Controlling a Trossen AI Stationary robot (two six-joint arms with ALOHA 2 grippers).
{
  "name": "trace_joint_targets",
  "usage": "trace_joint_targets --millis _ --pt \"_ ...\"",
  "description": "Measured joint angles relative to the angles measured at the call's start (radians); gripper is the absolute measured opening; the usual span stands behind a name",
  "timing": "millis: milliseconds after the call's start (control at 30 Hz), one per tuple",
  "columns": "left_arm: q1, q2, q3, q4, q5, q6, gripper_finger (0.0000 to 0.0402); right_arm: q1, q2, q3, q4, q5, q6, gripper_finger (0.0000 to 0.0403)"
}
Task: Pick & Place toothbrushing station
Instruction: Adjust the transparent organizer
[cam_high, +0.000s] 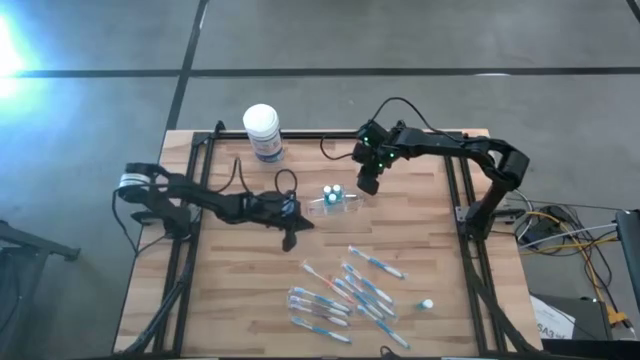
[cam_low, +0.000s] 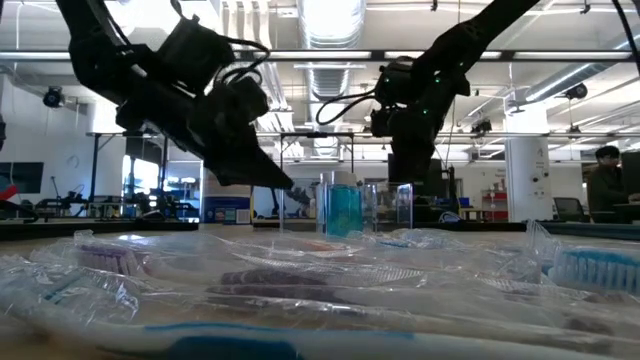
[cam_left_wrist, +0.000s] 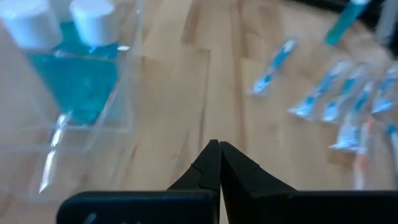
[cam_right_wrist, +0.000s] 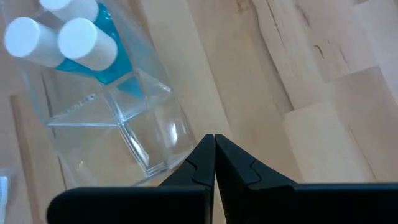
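The toothbrushing station is a clear plastic holder standing at mid-table, with three blue white-capped bottles upright in one compartment. Several wrapped blue-and-white toothbrushes lie flat on the wood near the front right, and a tiny white-capped piece lies beside them. My left gripper hovers shut just left of the holder, pointing toward the near right. My right gripper hangs shut above the holder's far right corner, tilted down. Neither touches anything.
A larger white-lidded tub with a blue label stands at the far left of the table. Black rails run along both sides. Bare wood lies between the holder and the toothbrushes. People and desks show in the room behind.
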Motion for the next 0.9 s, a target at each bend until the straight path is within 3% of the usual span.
trace_joint_targets --millis 200,900 --pt "0.009 0.015 0.002 -0.016 -0.097 0.006 0.0002 0.001 -0.007 -0.005 -0.012 0.000 0.011 0.0008" --pt "0.056 0.014 -0.004 -0.026 -0.108 0.007 0.0002 0.088 -0.003 -0.013 -0.007 -0.001 0.052 0.0008"
